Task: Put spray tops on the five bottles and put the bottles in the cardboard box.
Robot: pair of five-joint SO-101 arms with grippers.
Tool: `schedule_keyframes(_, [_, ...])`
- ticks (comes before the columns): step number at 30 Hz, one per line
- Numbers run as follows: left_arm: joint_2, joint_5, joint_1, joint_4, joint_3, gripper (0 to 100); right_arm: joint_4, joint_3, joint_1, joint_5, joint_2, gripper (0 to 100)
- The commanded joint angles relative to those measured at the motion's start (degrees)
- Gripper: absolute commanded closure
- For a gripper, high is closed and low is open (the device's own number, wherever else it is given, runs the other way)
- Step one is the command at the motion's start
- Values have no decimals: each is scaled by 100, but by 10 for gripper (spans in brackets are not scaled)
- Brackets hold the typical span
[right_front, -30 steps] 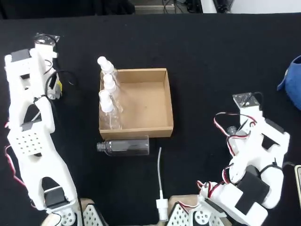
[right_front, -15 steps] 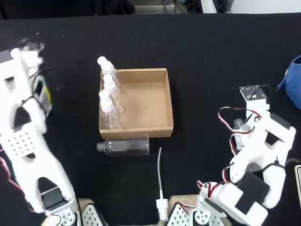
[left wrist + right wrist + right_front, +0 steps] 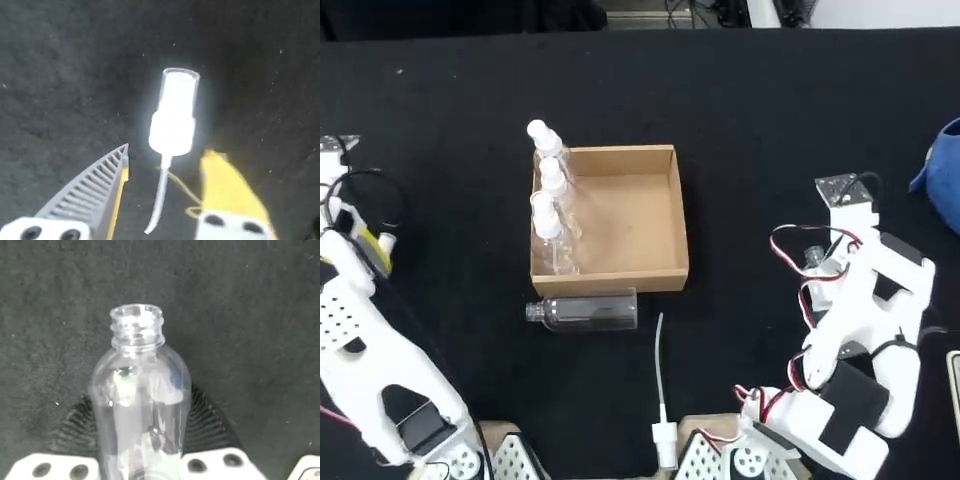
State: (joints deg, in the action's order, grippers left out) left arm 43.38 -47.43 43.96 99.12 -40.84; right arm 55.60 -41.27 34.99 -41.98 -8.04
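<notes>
A cardboard box (image 3: 675, 215) sits mid-table with three capped bottles (image 3: 552, 215) along its left wall. An uncapped clear bottle (image 3: 585, 310) lies on its side just in front of the box. A spray top (image 3: 663, 410) with a long tube lies near the front edge. My left gripper (image 3: 338, 146) is at the far left edge; its jaws stand apart around another white spray top (image 3: 172, 117), whose tube runs between the fingers (image 3: 100, 187). My right gripper (image 3: 842, 190), right of the box, is shut on an uncapped clear bottle (image 3: 140, 390).
A blue object (image 3: 945, 170) pokes in at the table's right edge. Black cloth covers the table (image 3: 750, 110). The arm bases and their cables stand along the front edge on both sides.
The left arm has swung leftward from the back left toward the table's left edge. The right gripper shifted slightly with its bottle. Box and loose bottle stayed put.
</notes>
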Motion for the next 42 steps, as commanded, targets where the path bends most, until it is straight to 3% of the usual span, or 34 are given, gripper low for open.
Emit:
schedule_keyframes(1, [-18, -369, 22, 0, -470, 799, 44, 338, -123, 123, -40, 988])
schedule_keyframes(14, [422, -352, -330, -264, -215, 799, 44, 338, -123, 132, -40, 988])
schedule_keyframes(20, [501, -105, -426, -378, -224, 958, 44, 338, -114, 123, -40, 988])
schedule_keyframes(26, [501, -70, -514, -360, -215, 970, 44, 338, -123, 123, -40, 988])
schedule_keyframes(35, [554, -70, -576, -360, -224, 965, 26, 338, -123, 123, -40, 988])
schedule_keyframes(40, [510, 167, -549, -396, -233, 793, 26, 338, -123, 97, -40, 988])
schedule_keyframes(42, [545, 325, -523, -527, -312, 805, 26, 338, -123, 97, -40, 988])
